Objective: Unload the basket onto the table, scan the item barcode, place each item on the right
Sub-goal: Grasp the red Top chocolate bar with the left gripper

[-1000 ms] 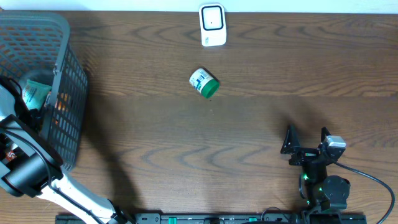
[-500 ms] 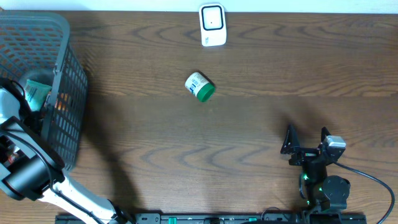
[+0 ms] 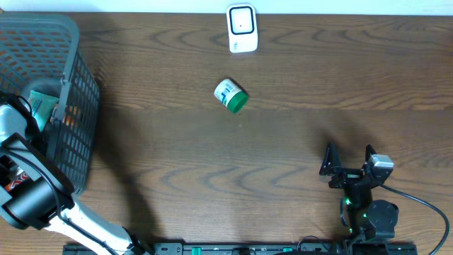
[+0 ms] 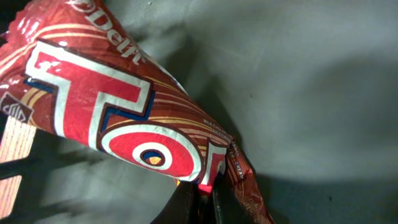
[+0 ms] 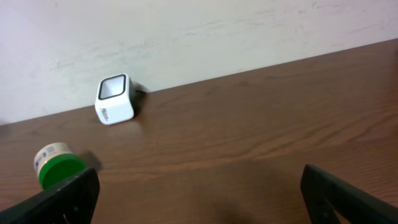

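Observation:
In the left wrist view a red, glossy snack packet (image 4: pixel 124 118) with white and gold lettering fills much of the left half of the frame. My left gripper (image 4: pixel 202 199) is shut on its lower edge, down inside the grey basket (image 3: pixel 42 28). The white barcode scanner (image 3: pixel 241 28) stands at the table's far edge, its window facing up, and the right wrist view shows the scanner (image 5: pixel 115 99) against the wall. My right gripper (image 3: pixel 349 161) stands open and holds nothing at the front right, well away from both; in its own wrist view the right gripper (image 5: pixel 199 196) has only bare wood between its fingers.
A small jar with a green lid (image 3: pixel 231 95) lies on its side mid-table, below the scanner; the right wrist view catches the jar (image 5: pixel 57 167) too. A teal packet (image 3: pixel 42 106) lies in the basket beside my left arm. The basket's mesh wall rises along the left edge.
The jar rocked slightly left and back again. My left arm shifted a little inside the basket and its jaws closed on the red packet. The right arm stayed still.

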Tool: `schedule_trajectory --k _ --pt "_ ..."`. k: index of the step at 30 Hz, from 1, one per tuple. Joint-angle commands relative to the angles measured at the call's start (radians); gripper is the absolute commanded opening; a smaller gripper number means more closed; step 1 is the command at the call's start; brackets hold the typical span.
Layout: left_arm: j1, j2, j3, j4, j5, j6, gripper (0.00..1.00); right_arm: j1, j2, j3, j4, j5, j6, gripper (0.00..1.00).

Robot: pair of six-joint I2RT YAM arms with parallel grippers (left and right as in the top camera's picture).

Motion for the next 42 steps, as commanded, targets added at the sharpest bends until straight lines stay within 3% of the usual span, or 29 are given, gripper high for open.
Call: schedule_trajectory --k 1,7,20,21,22,23,25,33,42 --pt "0.006 0.029 -0.016 -0.013 0.05 0.09 0.07 0.02 -0.005 -0.001 -0.004 0.006 0.008 0.99" --pt "0.006 -0.079 0.009 -0.016 0.076 0.144 0.07 0.02 -0.005 -0.001 -0.004 0.006 0.008 0.99" --pt "0.006 -0.492 0.015 -0.013 0.11 0.147 0.08 0.02 -0.005 -0.001 -0.004 0.006 0.008 0.99" --pt "0.006 -0.509 0.015 -0.013 0.11 0.147 0.27 0.02 -0.005 -0.001 -0.004 0.006 0.008 0.99" --pt "0.006 -0.52 0.015 -0.012 0.109 0.146 0.59 0.02 -0.005 -0.001 -0.004 0.006 0.008 0.99" --pt "0.006 -0.521 0.015 -0.012 0.109 0.146 0.76 0.02 -0.005 -0.001 -0.004 0.006 0.008 0.99" --pt "0.006 -0.513 0.008 -0.01 0.106 0.136 1.0 0.02 -0.005 -0.001 -0.004 0.006 0.008 0.99" --pt "0.006 -0.359 -0.018 0.01 0.107 -0.039 0.98 0.02 -0.005 -0.001 -0.004 0.006 0.008 0.99" --pt "0.006 -0.153 -0.018 0.067 0.187 -0.039 0.98 0.02 -0.005 -0.001 -0.004 0.006 0.008 0.99"
